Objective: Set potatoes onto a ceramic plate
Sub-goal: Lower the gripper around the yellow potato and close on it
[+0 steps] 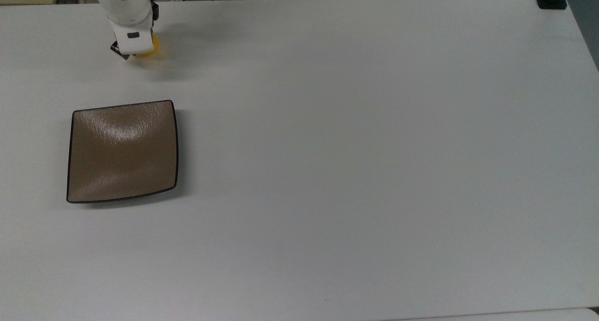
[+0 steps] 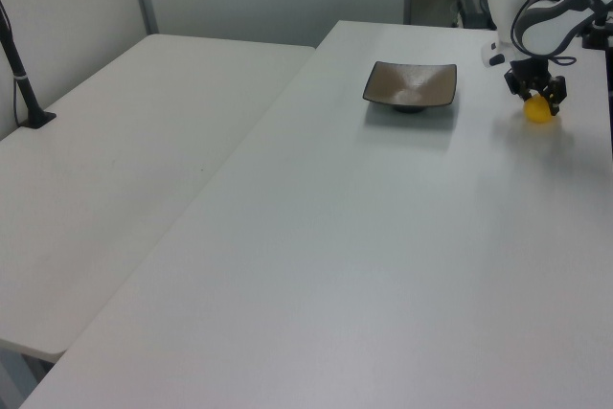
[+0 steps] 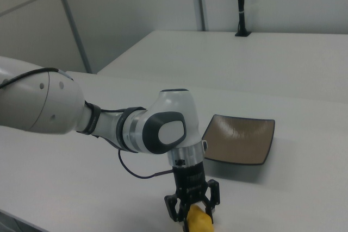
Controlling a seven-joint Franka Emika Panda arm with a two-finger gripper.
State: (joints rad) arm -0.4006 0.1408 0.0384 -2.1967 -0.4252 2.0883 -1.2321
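Potato (image 3: 198, 220): yellow, on the white worktop (image 1: 355, 138), directly beneath the gripper (image 3: 193, 208), between its jaws, which have closed on it. Arm: wrist tilted, pointing down at a slant. Ceramic plate (image 3: 239, 139): bare, well apart, beyond the potato in the right view

White table (image 1: 355, 171), second white table (image 2: 115, 141) alongside, black clamped post (image 2: 24, 93) at its far edge.
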